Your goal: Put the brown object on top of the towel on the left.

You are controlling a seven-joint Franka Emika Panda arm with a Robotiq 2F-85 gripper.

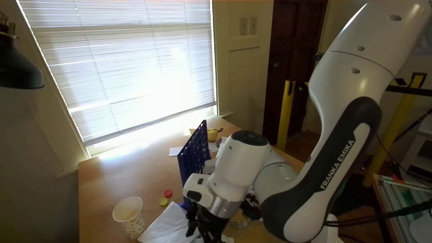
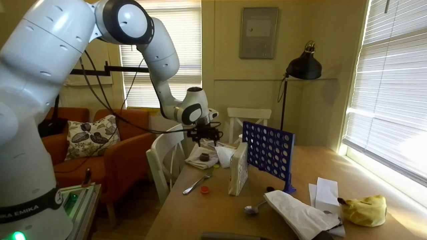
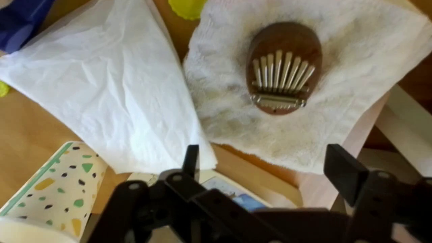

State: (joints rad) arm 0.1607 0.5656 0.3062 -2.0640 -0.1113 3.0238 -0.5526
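Observation:
The brown object, a small oval thumb piano with metal tines [image 3: 287,38], lies face up on the off-white towel [image 3: 263,135] in the wrist view. In an exterior view the brown object [image 2: 204,157] also sits on the towel [image 2: 195,162]. A white paper napkin [image 3: 125,87] lies beside the towel. My gripper [image 3: 266,165] is open, with nothing between its fingers. In an exterior view the gripper [image 2: 207,144] hangs above the towel and the brown object, apart from both. In an exterior view the gripper [image 1: 199,233] is partly cut off and the brown object is hidden.
A spotted paper cup [image 1: 131,219] stands near the napkin. The tall blue game board [image 2: 268,150] and an off-white block [image 2: 238,170] stand on the table. A fork [image 2: 198,183], a red disc [image 2: 204,190], a spoon [image 2: 252,210] and a yellow bag [image 2: 365,211] lie there too.

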